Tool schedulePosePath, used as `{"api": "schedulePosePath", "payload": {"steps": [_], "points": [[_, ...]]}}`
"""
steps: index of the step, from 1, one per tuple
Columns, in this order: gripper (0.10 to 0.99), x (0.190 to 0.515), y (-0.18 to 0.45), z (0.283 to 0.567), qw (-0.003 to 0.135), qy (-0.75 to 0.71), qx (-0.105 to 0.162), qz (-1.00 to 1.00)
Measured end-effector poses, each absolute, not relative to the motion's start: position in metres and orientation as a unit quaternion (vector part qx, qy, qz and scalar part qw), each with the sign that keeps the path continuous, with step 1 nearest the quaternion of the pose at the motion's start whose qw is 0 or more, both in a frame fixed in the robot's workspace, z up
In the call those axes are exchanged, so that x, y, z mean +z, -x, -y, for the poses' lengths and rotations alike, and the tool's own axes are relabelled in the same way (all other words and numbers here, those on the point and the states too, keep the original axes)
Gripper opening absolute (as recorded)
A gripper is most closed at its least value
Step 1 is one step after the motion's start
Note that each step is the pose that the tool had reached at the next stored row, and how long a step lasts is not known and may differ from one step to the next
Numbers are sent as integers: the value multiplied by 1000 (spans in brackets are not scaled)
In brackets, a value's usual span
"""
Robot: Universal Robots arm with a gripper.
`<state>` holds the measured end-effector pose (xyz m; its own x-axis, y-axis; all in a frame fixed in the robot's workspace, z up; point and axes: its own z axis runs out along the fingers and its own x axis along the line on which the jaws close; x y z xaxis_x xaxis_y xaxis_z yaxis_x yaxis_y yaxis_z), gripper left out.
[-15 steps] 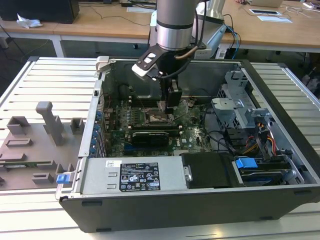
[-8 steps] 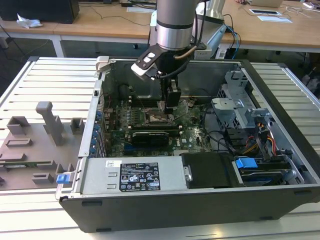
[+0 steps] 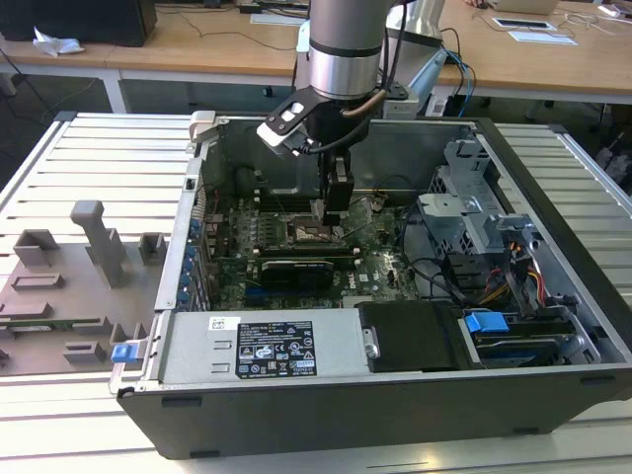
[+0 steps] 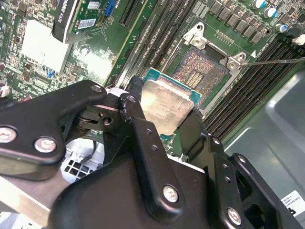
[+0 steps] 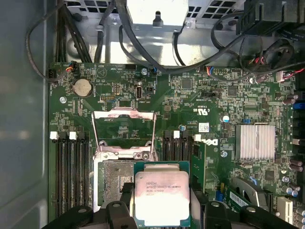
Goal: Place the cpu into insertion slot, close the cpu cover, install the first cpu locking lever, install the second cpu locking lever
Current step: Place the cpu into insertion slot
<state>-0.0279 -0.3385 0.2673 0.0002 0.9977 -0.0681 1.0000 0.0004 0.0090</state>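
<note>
Right, gripper (image 4: 164,114) is clamped on the cpu (image 5: 162,198), with black fingers (image 4: 138,124) on two opposite edges and the metal top facing both wrist cameras. The cpu is held over the board (image 5: 190,95), not seated. In the first wrist view it sits just beside the slot (image 5: 116,183) and overlaps one slot edge. In the second wrist view it covers the slot's near corner. Cannot tell its height above the board.

The slot is bare, with its contact field showing. The cover (image 5: 124,131) is swung open off the slot, on the side away from the gripper, and green board shows through its cut-out centre. Cannot tell how far it tilts. One thin lever (image 4: 274,60) is unlatched. It runs out from a slot corner over the long black memory slots (image 4: 257,86).

In the exterior view the arm (image 3: 346,49) comes down into the open case (image 3: 395,405), with the gripper low over the slot near the middle of the board. The case lies on its side on a slatted metal table (image 3: 89,148). Grey fixtures (image 3: 94,237) stand beside the case on the exterior view's left. A labelled power supply (image 3: 276,348) runs along the case's near wall. A silver heatsink (image 5: 257,141) is well apart from the slot. A coin battery (image 5: 83,87) sits beyond the cover.
</note>
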Motion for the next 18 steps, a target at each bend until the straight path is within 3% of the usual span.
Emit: {"api": "schedulePosePath", "payload": {"steps": [8, 14, 18], "points": [[545, 267, 28, 339, 28, -721, -22, -692], [545, 267, 28, 339, 4, -720, 1, -694], [545, 267, 28, 338, 3, -719, 2, -695]]}}
